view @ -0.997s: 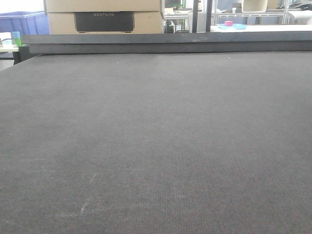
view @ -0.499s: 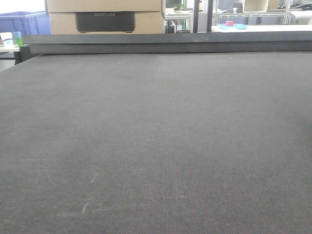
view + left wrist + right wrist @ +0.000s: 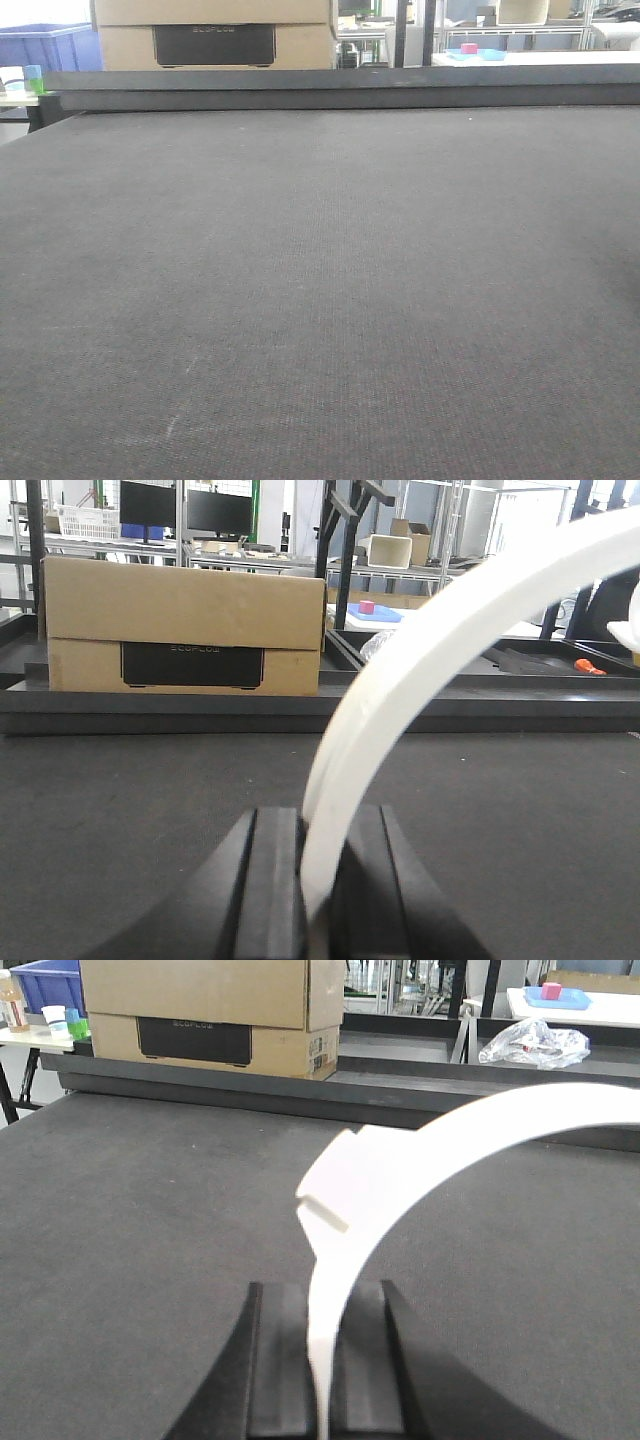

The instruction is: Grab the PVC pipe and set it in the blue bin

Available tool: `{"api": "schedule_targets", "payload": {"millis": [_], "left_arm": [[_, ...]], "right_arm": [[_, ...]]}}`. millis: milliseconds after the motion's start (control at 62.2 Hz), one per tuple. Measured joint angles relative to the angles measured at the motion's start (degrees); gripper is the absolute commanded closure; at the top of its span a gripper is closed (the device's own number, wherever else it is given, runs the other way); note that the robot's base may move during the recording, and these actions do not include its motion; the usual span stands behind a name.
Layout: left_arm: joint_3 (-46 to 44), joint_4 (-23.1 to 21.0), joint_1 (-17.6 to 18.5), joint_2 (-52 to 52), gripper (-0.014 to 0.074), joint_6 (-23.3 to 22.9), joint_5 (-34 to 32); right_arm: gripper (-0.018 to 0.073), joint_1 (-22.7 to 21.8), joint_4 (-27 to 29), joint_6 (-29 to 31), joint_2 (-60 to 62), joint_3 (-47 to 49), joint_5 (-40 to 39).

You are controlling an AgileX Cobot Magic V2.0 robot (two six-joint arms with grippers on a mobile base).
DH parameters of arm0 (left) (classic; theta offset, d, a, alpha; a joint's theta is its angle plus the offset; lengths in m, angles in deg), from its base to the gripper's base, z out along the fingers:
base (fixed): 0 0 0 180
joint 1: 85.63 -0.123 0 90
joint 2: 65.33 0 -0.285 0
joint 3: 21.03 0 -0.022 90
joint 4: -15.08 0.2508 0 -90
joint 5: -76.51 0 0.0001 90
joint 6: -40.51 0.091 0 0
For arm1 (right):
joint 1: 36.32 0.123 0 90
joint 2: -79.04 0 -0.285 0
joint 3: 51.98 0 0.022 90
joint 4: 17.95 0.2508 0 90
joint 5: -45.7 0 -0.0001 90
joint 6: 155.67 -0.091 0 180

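Note:
In the left wrist view a white curved PVC pipe (image 3: 400, 670) rises from between the black fingers and arcs up to the right. My left gripper (image 3: 320, 825) is shut on its lower end above the dark table mat. In the right wrist view a white curved pipe piece (image 3: 420, 1160) with a notched collar arcs right, and my right gripper (image 3: 322, 1300) is shut on its thin lower end. A blue bin (image 3: 45, 980) stands beyond the table's far left corner, also in the front view as the blue bin (image 3: 45, 45). The front view shows neither gripper nor pipe.
A cardboard box (image 3: 215, 35) stands behind the raised black far edge (image 3: 340, 90) of the table. A crumpled clear plastic bag (image 3: 530, 1042) lies at the far right. A pink block on a light blue tray (image 3: 468, 48) sits on a white table behind.
The front view wobbles by a few pixels; nothing on the table mat has moved.

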Motion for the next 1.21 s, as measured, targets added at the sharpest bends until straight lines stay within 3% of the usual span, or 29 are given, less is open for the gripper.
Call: {"api": "schedule_targets", "payload": {"millis": [1206], "left_arm": [[0.1,0.0,0.0,-1.4,0.0707,0.0,2.1]], "right_arm": [[0.0721,0.0,0.0,0.3,0.1,-0.1,-1.7]]}}
